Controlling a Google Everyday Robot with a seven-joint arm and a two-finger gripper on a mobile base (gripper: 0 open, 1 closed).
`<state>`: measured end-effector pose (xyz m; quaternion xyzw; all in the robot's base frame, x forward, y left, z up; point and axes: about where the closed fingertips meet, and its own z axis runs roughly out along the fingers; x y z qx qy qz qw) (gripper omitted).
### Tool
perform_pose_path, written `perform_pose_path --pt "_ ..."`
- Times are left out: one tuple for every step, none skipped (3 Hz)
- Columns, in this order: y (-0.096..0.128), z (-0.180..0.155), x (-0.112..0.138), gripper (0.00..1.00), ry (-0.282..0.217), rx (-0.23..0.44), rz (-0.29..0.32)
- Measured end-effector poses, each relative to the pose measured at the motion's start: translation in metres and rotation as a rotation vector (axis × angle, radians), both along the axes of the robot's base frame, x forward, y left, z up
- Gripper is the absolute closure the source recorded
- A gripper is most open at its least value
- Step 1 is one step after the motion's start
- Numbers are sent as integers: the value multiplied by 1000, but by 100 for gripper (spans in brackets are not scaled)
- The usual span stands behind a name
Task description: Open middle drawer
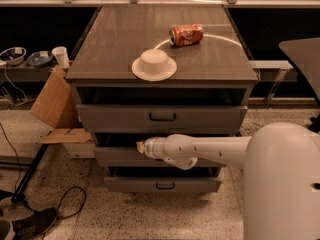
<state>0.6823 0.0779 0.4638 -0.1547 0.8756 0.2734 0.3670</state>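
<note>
The middle drawer point(119, 157) sits in the centre of a grey cabinet point(85, 74), between the top drawer point(210, 118) and the bottom drawer point(130, 185). A white arm point(210, 149) reaches in from the right, lying across the drawer's front and hiding its handle. The gripper point(141, 146) is at the drawer's upper edge, left of centre; whether it is open or closed cannot be told. The drawer looks partly open, so the step in hand is likely pulling it open. Next would be a further straight pull toward the near side. A bowl point(154, 59) and a can point(186, 35) rest on top.
</note>
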Motion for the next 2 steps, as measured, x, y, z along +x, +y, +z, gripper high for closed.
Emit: perform_pose_path --pt "-27 -1 -15 100 16 -61 7" --pt "-36 -6 -22 100 35 -97 18"
